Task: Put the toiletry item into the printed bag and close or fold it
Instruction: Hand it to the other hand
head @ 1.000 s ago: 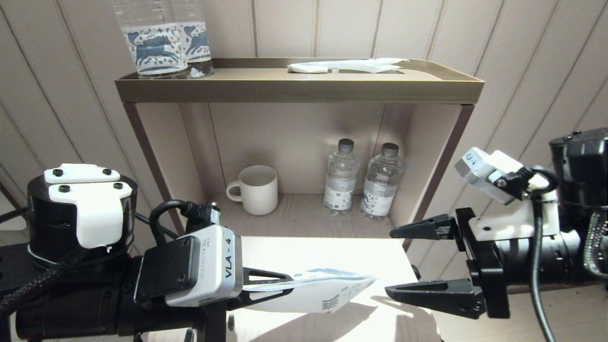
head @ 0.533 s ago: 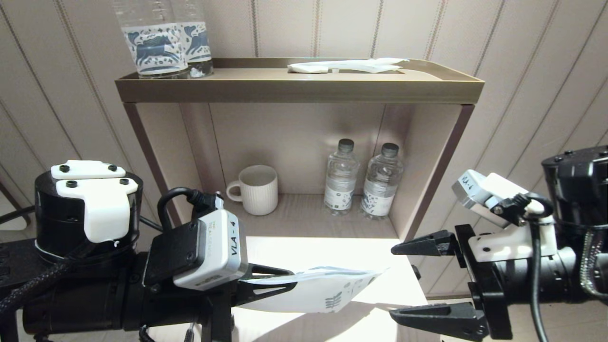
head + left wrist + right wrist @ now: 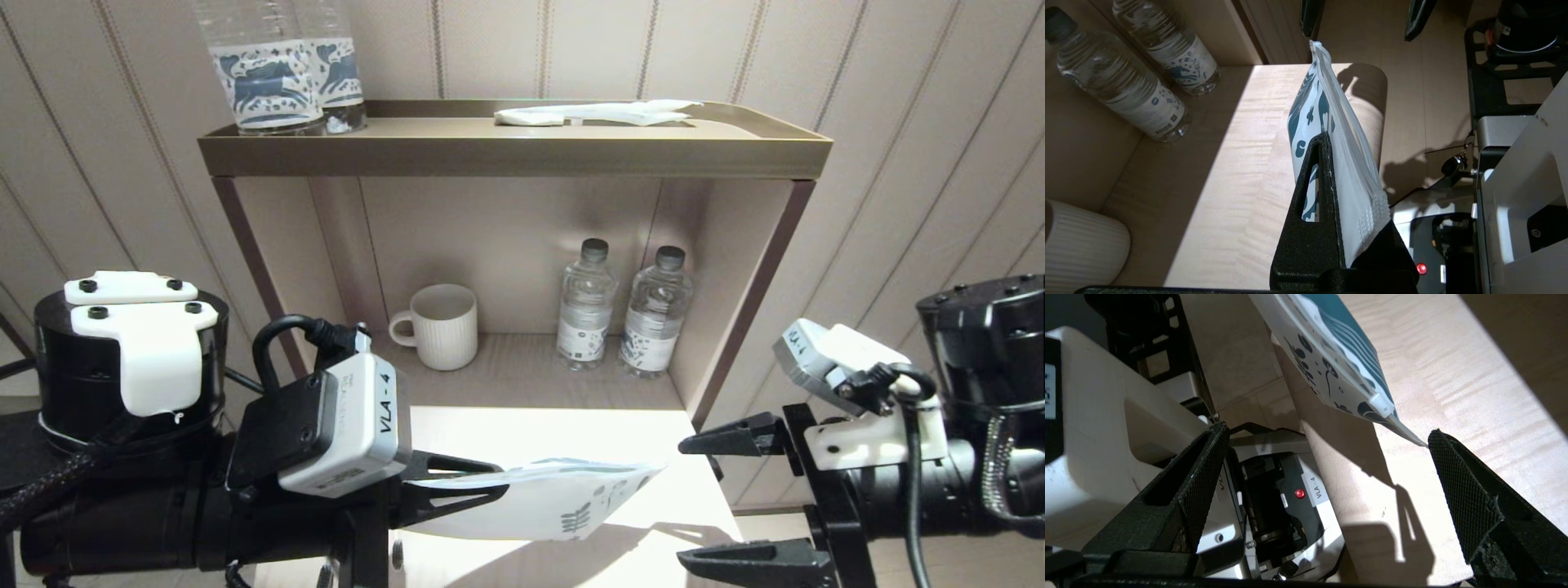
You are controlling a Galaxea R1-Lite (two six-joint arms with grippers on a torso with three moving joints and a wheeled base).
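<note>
Left gripper [image 3: 490, 482]: I had it clamped on one end of the bag [image 3: 563, 506], jaws closed flat over the plastic; the left wrist view showed the pouch pinched between both fingers.
Bag position: I held it in the air above the lit shelf [image 3: 522, 425], clear of the surface, between the two grippers.
Bag axis: its long axis ran level from the left gripper toward the right one. The free end pointed at the right gripper.
Bag seal: the zip strip [image 3: 1343, 122] ran along one long edge, and from my views it looked pressed shut, though I could not confirm that over its whole length.
Right gripper [image 3: 727, 498]: I had it spread wide and empty, just beside the bag's free corner and not touching it.
Step in hand: I judged this to be the hand-over stage, the bag presented for a second grip before closing or folding.
Contents: I could not tell whether the toiletry item was already inside.
Next move: I judged that the right gripper needed to advance onto the free end, lined up with the thin edge, then close without crumpling it.
</note>
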